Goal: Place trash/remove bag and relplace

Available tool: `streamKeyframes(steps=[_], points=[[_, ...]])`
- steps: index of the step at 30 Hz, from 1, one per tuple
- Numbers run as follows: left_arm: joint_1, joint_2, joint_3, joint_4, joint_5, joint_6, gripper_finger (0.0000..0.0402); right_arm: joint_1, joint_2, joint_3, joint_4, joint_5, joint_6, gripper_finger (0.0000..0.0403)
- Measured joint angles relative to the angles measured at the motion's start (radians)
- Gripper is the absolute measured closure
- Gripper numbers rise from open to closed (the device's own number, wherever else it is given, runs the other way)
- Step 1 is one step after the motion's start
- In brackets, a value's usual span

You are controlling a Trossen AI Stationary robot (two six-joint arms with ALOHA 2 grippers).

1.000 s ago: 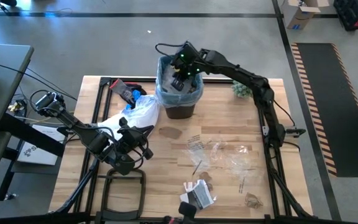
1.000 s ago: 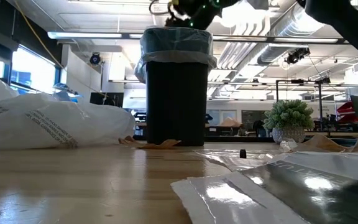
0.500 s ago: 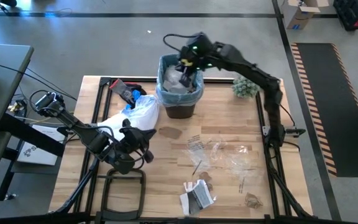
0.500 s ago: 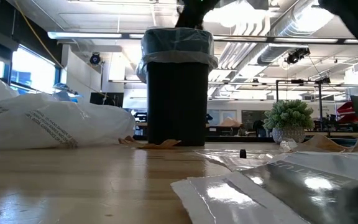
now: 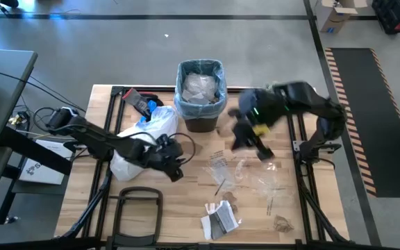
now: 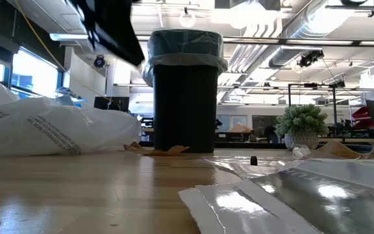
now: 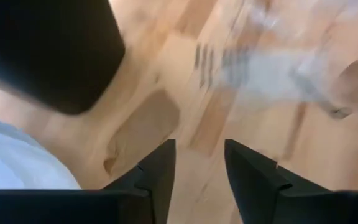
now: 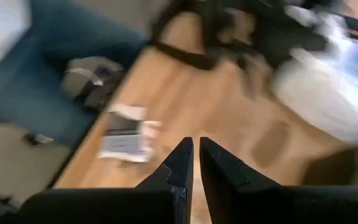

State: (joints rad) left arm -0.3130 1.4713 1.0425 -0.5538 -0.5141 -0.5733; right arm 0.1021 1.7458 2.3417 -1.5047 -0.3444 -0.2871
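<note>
Because the job is to clear litter into the lined bin, the bin stands at the far middle of the desk, its light-blue bag folded over the rim so it stays open; crumpled clear plastic already sits inside it. The rest of the trash lies scattered on the near right part of the desk, within reach of both arms.

We see the right end effector over the desk just right of the bin, above the wrappers; its fingers are pressed nearly together with nothing between them, so we judge it is coming for the next piece. The left end effector hangs over the desk's near left, beside the white bag, its fingers parted and holding nothing, aimed toward a brown paper scrap near the bin's foot.

Counting what is loose: one black-and-white packet at the near edge; perhaps three clear wrappers, though they overlap and motion blur makes that count uncertain; and three brown scraps, the one by the bin, one just behind the packet and one at the near right corner. There is one bin, one blue liner, one white bag, and one small green plant at the far right.
</note>
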Motion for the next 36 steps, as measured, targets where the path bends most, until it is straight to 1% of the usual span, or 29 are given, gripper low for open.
streamKeyframes(steps=[2,3,8,10,14,18,21,23,26,28,29,30,33,36], points=[[0.049,0.033,-0.012,0.013,0.051,0.009,0.0261,0.089,-0.015,0.0,0.006,0.044,0.048,0.0389],[0.074,0.051,-0.021,0.029,0.07,0.009,0.0254,0.139,-0.022,0.0,0.011,0.09,0.078,0.0389],[0.173,0.149,-0.068,0.188,0.152,0.001,0.0235,0.349,-0.035,0.0,0.012,0.436,0.238,0.0389],[0.199,0.197,-0.068,0.227,0.163,-0.013,0.0234,0.42,-0.035,-0.002,-0.009,0.557,0.304,0.0389],[0.24,0.293,-0.068,0.238,0.143,-0.124,0.0234,0.54,-0.036,-0.002,-0.033,0.762,0.422,0.0389],[0.265,0.384,-0.064,0.256,0.165,-0.154,0.0234,0.634,-0.037,-0.002,-0.058,0.904,0.495,0.0389],[0.274,0.439,-0.057,0.274,0.173,-0.153,0.024,0.681,-0.037,-0.002,-0.063,0.975,0.533,0.0389],[0.274,0.455,-0.055,0.275,0.18,-0.148,0.0261,0.704,-0.037,-0.002,-0.064,1.004,0.551,0.0389],[0.268,0.455,-0.056,0.279,0.208,-0.139,0.0321,0.731,-0.037,-0.002,-0.065,1.033,0.569,0.0389],[0.254,0.433,-0.058,0.27,0.249,-0.128,0.0373,0.745,-0.037,-0.002,-0.066,1.036,0.578,0.0389],[0.244,0.413,-0.059,0.255,0.279,-0.124,0.0387,0.752,-0.037,-0.002,-0.066,1.037,0.578,0.0389],[0.234,0.396,-0.057,0.238,0.304,-0.12,0.0391,0.759,-0.037,-0.002,-0.066,1.036,0.579,0.0389],[0.199,0.324,-0.039,0.192,0.324,-0.117,0.039,0.776,-0.042,-0.034,-0.067,1.031,0.588,0.0389],[0.153,0.224,0.003,0.219,0.304,-0.117,0.0399,0.784,-0.061,-0.155,-0.064,1.053,0.633,0.0389]])
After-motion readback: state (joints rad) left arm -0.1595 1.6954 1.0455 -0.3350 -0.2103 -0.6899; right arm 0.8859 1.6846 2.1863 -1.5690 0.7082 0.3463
